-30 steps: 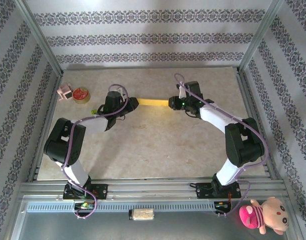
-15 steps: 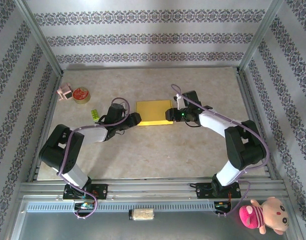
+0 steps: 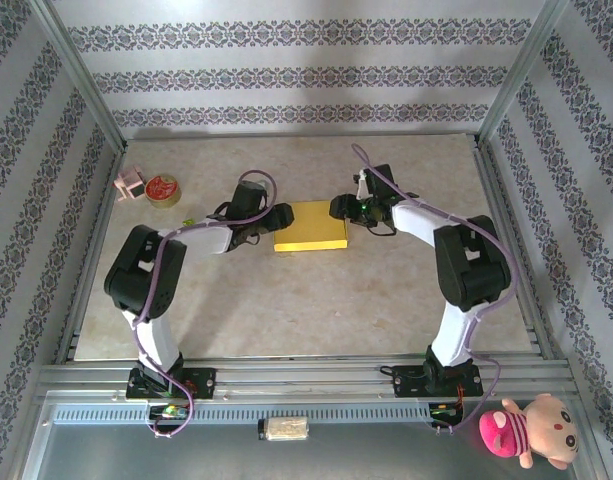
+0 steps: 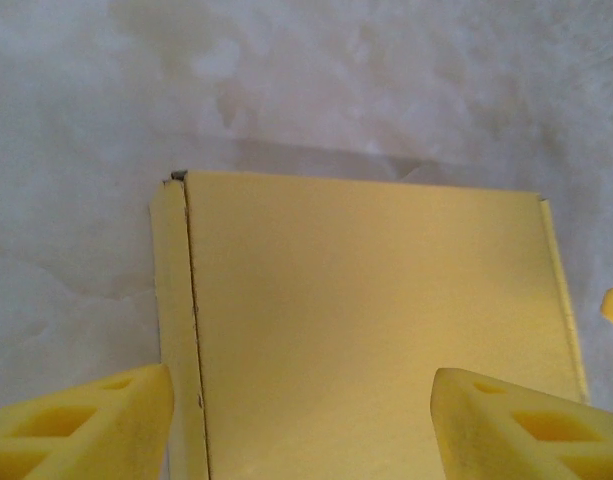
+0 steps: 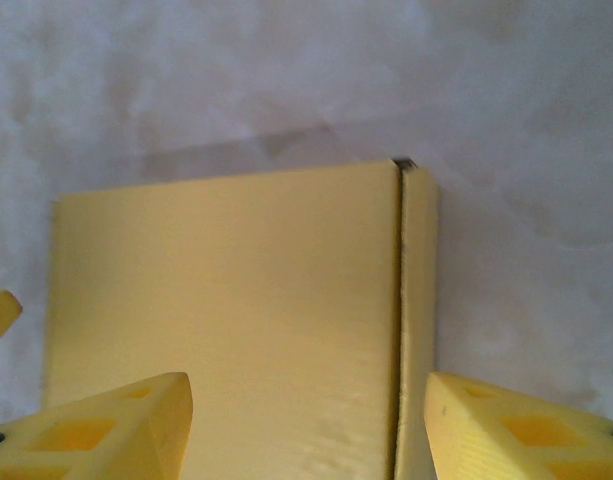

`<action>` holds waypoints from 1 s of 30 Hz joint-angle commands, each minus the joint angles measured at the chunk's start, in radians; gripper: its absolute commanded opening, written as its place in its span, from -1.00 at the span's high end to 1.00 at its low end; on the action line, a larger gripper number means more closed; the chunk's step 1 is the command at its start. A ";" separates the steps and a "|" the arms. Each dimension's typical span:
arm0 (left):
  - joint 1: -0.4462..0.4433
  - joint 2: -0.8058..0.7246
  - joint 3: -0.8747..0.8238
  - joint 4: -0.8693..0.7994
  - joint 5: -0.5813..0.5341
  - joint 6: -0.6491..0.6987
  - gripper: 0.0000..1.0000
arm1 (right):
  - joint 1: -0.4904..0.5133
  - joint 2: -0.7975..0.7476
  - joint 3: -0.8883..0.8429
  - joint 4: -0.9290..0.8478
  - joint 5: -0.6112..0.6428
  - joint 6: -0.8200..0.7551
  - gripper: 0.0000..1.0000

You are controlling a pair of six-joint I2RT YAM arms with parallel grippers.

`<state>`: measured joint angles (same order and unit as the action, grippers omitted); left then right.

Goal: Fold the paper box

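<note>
Finds the paper box (image 3: pixel 311 226) lying flat on the table (image 3: pixel 286 300), slightly beyond mid-table, yellow face up, closed into a low rectangle. Places it between the two grippers, both just above the table.

Records the left gripper (image 3: pixel 278 216) at the box's left edge, pointing toward it. In the left wrist view, sees the jaws of the left gripper (image 4: pixel 301 400) spread wide and released, clamped on nothing. Notes the box (image 4: pixel 366 320) beneath and ahead of the yellow fingers (image 4: pixel 86 425), one finger over the narrow side strip, the other over the broad top panel. Cannot tell whether the fingers touch the cardboard.

Records the right gripper (image 3: pixel 339 208) at the far right corner of the box. In the right wrist view, sees the jaws of the right gripper (image 5: pixel 304 400) likewise parted and holding nothing, with the box (image 5: pixel 226 320) below. Notes a fold line down one side of the box, setting off a narrow strip, with a small dark mark at its far end.

Logs a small round red tin (image 3: pixel 163 190) and a pink object (image 3: pixel 131 184) near the table's far left edge, well apart from the box. Logs a pink plush toy (image 3: pixel 526 432) off the table at the near right.
</note>
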<state>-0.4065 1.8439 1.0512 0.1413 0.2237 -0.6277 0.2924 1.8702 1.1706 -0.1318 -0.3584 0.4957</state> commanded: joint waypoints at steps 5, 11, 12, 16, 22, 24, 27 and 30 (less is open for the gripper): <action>0.022 0.102 0.045 0.023 0.114 -0.038 -0.26 | 0.028 0.048 0.007 -0.029 -0.028 0.021 -0.19; 0.031 0.149 0.066 0.053 0.161 -0.064 0.07 | 0.048 0.058 -0.001 0.010 -0.060 0.079 0.04; 0.034 0.155 0.072 0.056 0.161 -0.065 0.08 | 0.050 0.061 0.003 0.020 -0.062 0.091 0.06; 0.054 0.198 0.145 0.067 0.163 -0.072 0.08 | 0.045 0.099 0.068 0.035 -0.054 0.127 0.07; 0.088 0.347 0.389 0.004 0.109 -0.043 0.08 | 0.018 0.269 0.346 0.017 -0.032 0.121 0.06; 0.103 0.407 0.480 -0.004 0.090 -0.046 0.08 | 0.012 0.343 0.476 -0.008 -0.042 0.121 0.06; 0.126 0.496 0.630 -0.040 0.074 -0.044 0.10 | 0.007 0.461 0.657 -0.031 -0.031 0.120 0.05; 0.145 0.566 0.749 -0.047 0.048 -0.028 0.14 | 0.002 0.561 0.820 -0.062 -0.022 0.128 0.05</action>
<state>-0.2466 2.3680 1.7126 0.1093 0.2420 -0.6655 0.2630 2.3749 1.8713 -0.1879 -0.3065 0.6014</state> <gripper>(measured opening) 0.434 0.474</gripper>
